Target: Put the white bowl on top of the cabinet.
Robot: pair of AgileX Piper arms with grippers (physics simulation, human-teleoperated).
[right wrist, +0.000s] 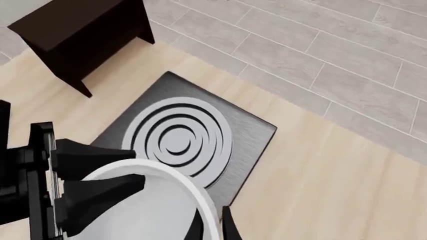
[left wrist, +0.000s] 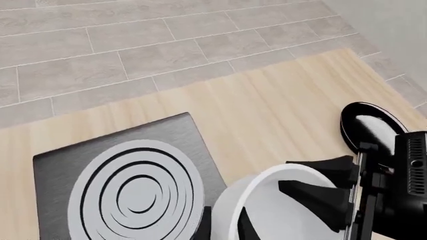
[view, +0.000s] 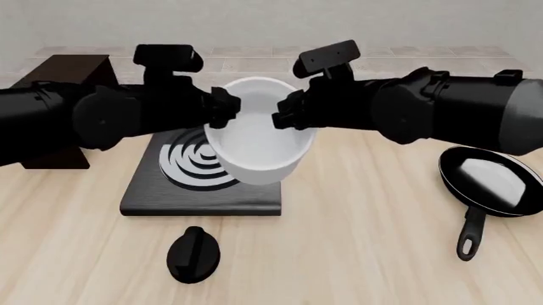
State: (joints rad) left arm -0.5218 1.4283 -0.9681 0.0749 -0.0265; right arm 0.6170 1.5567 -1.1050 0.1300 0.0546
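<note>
Both arms carry the white bowl [view: 257, 130] above the stove plate [view: 199, 178]: the left gripper [view: 225, 109] and right gripper [view: 284, 114] each pinch opposite rims, likely to keep it level. The cabinet [view: 63, 79], left of and behind the stove plate on the bench [view: 357, 254], is not yet reached.

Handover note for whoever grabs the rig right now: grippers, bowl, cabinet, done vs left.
Left gripper: shut on the white bowl, pinching its rim on the left side.
Right gripper: shut on the opposite rim.
The bowl is held in the air by both arms, above the stove plate.
The cabinet stands at the table's far left, its top bare where visible.
Done: bowl gripped and lifted.
Left: carry it left and back, set it on the cabinet top, release both grippers.
The frying pan and the black knob are out of the way.
</note>
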